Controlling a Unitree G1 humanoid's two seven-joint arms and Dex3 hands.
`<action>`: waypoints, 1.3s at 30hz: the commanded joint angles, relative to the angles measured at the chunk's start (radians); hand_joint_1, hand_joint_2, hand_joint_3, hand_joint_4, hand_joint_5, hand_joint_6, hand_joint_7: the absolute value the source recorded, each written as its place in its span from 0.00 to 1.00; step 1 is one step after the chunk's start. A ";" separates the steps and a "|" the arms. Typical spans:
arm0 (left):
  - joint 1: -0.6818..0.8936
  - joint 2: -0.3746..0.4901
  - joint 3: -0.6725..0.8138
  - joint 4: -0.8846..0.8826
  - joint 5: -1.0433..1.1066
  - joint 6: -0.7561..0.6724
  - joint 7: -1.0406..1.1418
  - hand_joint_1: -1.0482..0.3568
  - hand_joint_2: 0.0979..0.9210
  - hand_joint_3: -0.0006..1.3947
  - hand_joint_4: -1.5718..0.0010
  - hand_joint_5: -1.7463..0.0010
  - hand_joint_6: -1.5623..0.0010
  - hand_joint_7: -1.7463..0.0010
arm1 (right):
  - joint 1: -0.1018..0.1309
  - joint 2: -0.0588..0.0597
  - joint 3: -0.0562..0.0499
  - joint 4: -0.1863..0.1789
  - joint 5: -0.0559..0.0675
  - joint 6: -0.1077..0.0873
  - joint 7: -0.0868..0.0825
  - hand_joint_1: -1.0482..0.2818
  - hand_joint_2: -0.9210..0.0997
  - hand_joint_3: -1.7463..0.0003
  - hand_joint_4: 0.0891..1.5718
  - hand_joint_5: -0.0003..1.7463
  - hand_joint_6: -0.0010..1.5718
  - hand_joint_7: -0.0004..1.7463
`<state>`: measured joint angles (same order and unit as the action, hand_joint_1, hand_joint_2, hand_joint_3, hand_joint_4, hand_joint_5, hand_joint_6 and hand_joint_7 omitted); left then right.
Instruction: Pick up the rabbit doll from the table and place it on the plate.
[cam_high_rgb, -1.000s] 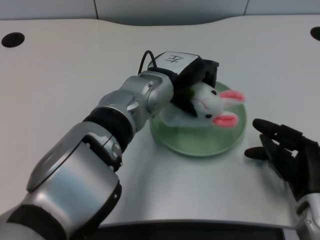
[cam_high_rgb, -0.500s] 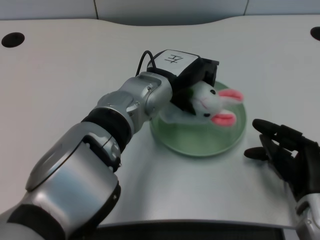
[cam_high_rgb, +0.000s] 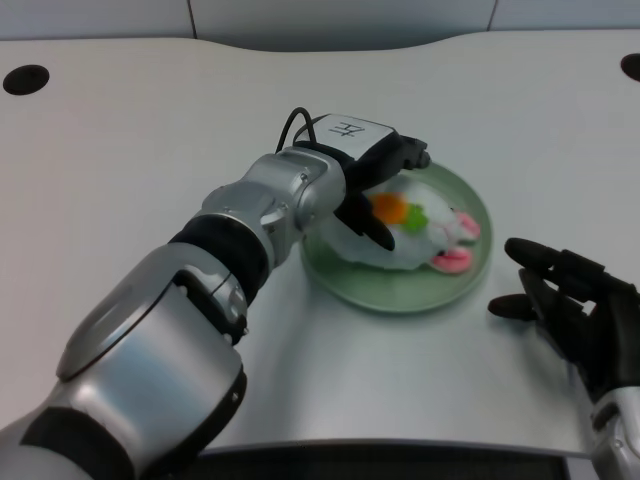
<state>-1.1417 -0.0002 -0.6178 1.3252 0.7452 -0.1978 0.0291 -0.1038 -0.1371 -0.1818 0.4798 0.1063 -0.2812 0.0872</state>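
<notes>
The white rabbit doll (cam_high_rgb: 420, 232), with pink ears and an orange and green carrot on its belly, lies on its back on the green plate (cam_high_rgb: 392, 292) in the head view. My left hand (cam_high_rgb: 372, 172) hovers over the plate's left part with its fingers spread apart. One dark finger (cam_high_rgb: 368, 224) reaches down beside the doll's left flank and touches or nearly touches it. The hand no longer grips the doll. The doll's left part is partly hidden behind the hand.
My right hand (cam_high_rgb: 575, 305) rests on the white table to the right of the plate. Round black holes (cam_high_rgb: 25, 78) sit at the table's far left and far right corners. The table's front edge runs along the bottom.
The doll has dropped from my left hand's grip onto the plate and rolled belly up. The hand has opened and moved slightly toward the table's front edge.
</notes>
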 joint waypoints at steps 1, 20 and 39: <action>-0.019 -0.004 -0.008 0.001 0.007 0.006 -0.003 0.10 0.98 0.00 0.99 0.99 0.98 1.00 | 0.010 -0.001 0.001 -0.015 -0.004 0.011 -0.004 0.49 0.00 0.90 0.52 0.49 0.65 0.00; 0.019 0.142 0.095 -0.087 -0.101 -0.154 -0.083 0.04 1.00 0.03 1.00 1.00 1.00 1.00 | -0.023 -0.007 -0.011 0.042 0.008 -0.004 0.005 0.48 0.00 0.91 0.52 0.50 0.66 0.00; 0.205 0.310 0.243 -0.286 -0.251 -0.224 -0.167 0.16 0.97 0.00 0.89 0.94 0.88 0.97 | -0.031 -0.011 -0.009 0.048 0.000 0.002 0.001 0.47 0.00 0.90 0.54 0.50 0.66 0.00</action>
<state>-0.9554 0.2952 -0.3856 1.0565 0.5071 -0.4178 -0.1269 -0.1340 -0.1478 -0.1893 0.5286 0.1057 -0.2805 0.0879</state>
